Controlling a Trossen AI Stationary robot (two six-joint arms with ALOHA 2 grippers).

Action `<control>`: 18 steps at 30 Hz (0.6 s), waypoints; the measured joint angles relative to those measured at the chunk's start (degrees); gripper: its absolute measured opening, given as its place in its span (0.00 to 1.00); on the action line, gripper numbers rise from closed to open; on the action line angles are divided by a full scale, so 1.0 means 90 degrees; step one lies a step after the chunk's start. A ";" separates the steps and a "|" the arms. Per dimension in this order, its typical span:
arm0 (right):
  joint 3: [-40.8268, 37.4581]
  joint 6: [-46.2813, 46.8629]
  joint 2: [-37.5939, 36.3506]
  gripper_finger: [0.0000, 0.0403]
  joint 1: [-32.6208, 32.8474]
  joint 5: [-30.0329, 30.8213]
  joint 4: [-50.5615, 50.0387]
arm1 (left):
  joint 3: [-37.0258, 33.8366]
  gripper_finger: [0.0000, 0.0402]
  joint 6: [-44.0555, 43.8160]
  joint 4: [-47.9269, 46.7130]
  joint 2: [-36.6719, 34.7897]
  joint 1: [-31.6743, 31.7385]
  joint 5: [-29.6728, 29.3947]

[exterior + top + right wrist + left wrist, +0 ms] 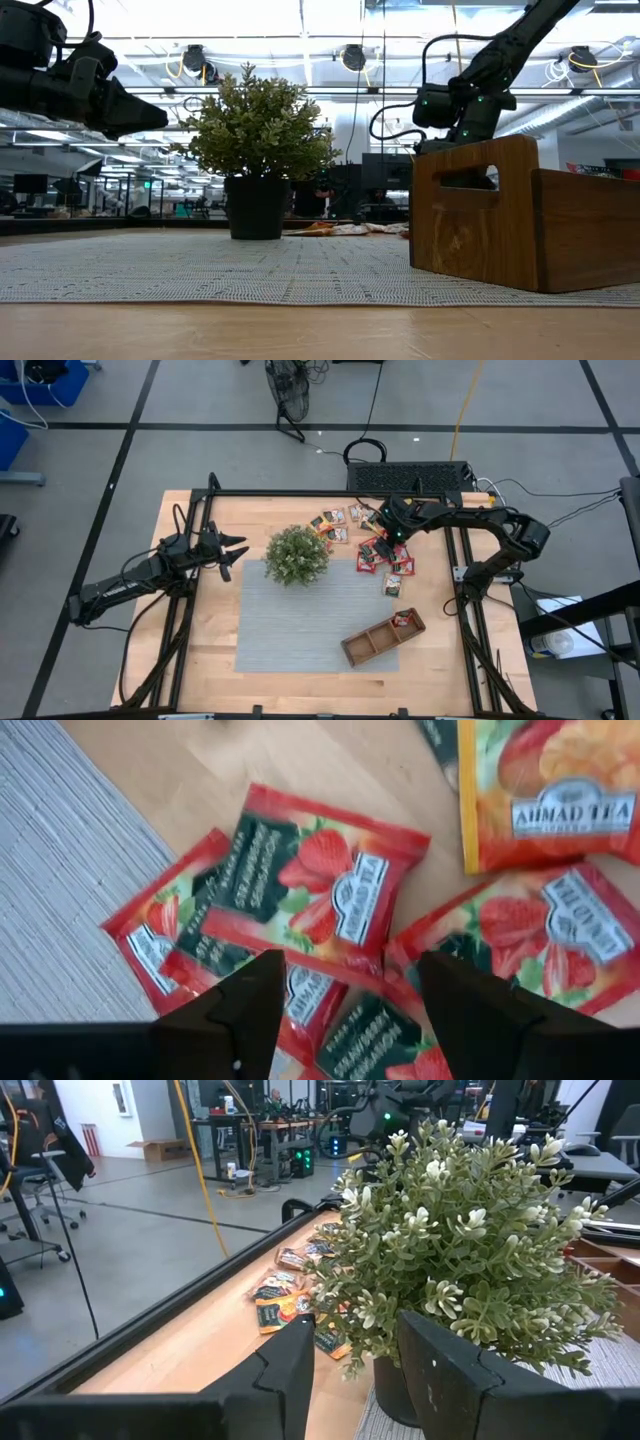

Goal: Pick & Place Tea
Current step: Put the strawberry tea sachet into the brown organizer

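Above tea sachets (pixel 320 900), right hand (pixel 345 1010) open.

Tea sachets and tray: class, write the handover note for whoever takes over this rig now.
Right gripper: open, empty, low over the red tea sachets on bare wood beside the grey mat.
Left gripper: open, empty, waiting beside the plant.
Sachets: most lie scattered past the plant on the right arm's side.
Done: at least one red sachet in an end compartment of the wooden tray.
Left: move the rest of the pile into the tray.
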 joint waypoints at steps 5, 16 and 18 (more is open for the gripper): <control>0.0000 -0.0315 -0.0002 0.52 0.0047 0.0019 0.0531 | 0.0000 0.37 0.0000 0.0002 -0.0002 -0.0002 0.0000; 0.0000 -0.0533 -0.0002 0.52 0.0053 0.0043 0.1310 | -0.0001 0.37 0.0000 0.0001 0.0000 -0.0002 0.0000; 0.0000 -0.0540 -0.0002 0.52 0.0053 0.0051 0.1307 | -0.0001 0.37 0.0000 -0.0001 -0.0002 0.0000 0.0000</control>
